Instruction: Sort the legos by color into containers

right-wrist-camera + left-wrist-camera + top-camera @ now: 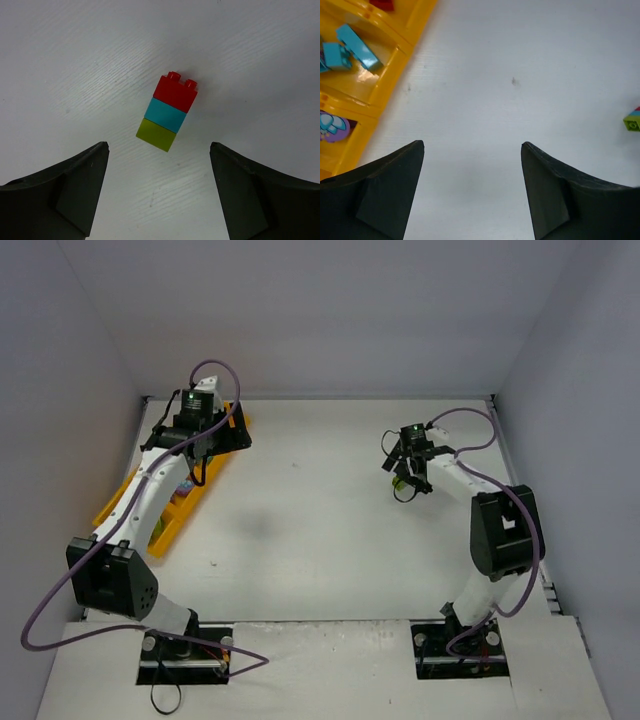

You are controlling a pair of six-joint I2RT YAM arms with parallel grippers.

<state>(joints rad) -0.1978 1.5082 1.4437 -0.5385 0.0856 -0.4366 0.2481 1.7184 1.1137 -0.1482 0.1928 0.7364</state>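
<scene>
Right gripper (158, 146) wide, empty, lined up below the red-teal-lime stack (170, 112) mid-frame, likely to grab it; left gripper (472, 145) wide, empty beside tray (385, 75).

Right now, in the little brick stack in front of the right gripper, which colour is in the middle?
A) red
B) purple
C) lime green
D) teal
D: the stack runs red at the studded end, teal in the centre and lime green at the other end.
</scene>
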